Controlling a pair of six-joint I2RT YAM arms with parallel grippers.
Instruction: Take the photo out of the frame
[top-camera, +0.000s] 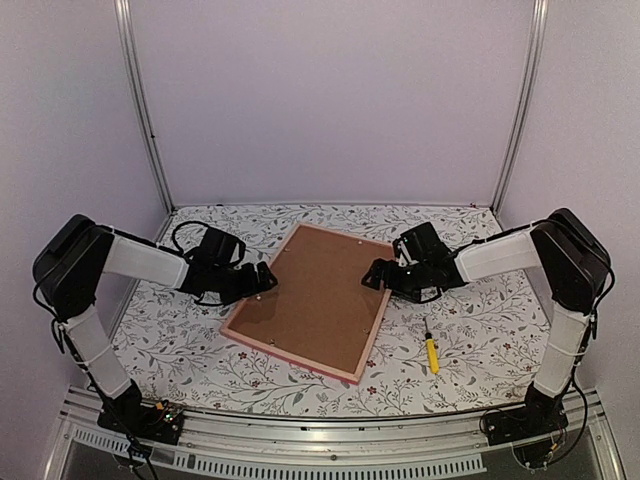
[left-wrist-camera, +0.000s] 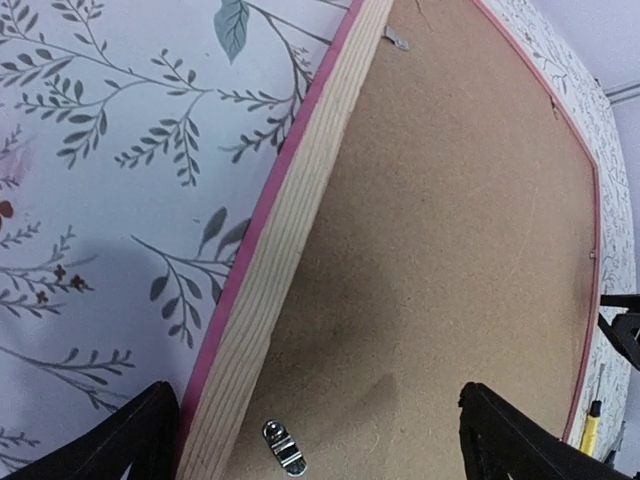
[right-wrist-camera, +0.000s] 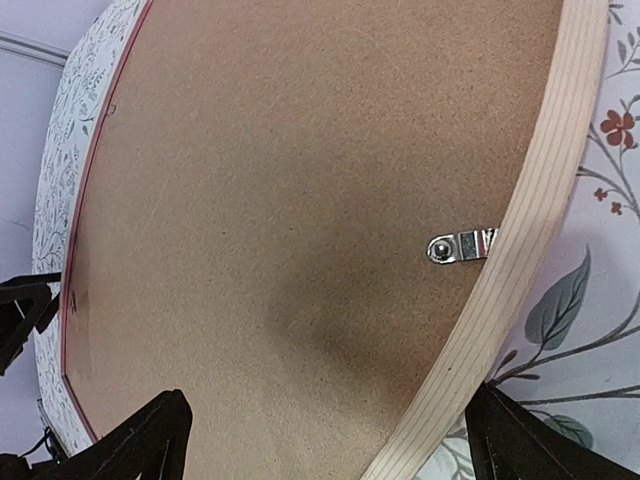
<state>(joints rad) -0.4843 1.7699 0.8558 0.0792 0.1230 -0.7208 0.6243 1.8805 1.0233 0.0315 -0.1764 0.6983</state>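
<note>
The frame (top-camera: 300, 356) lies face down in the middle of the table, with its pink border and pale wood back rim (left-wrist-camera: 290, 230) showing. The plain brown backing board (top-camera: 315, 295) fills it and hides the photo. My left gripper (top-camera: 268, 279) is open at the frame's left edge; in its wrist view the gripper (left-wrist-camera: 320, 440) straddles the rim near a small metal clip (left-wrist-camera: 283, 446). My right gripper (top-camera: 372, 275) is open at the right edge, and in its wrist view (right-wrist-camera: 325, 440) it straddles the wood rim (right-wrist-camera: 530, 240) below another clip (right-wrist-camera: 460, 245).
A small yellow tool (top-camera: 432, 353) lies on the floral tablecloth right of the frame's near corner. More clips sit along the far rim (left-wrist-camera: 397, 39). White walls and metal posts enclose the table at the back and sides.
</note>
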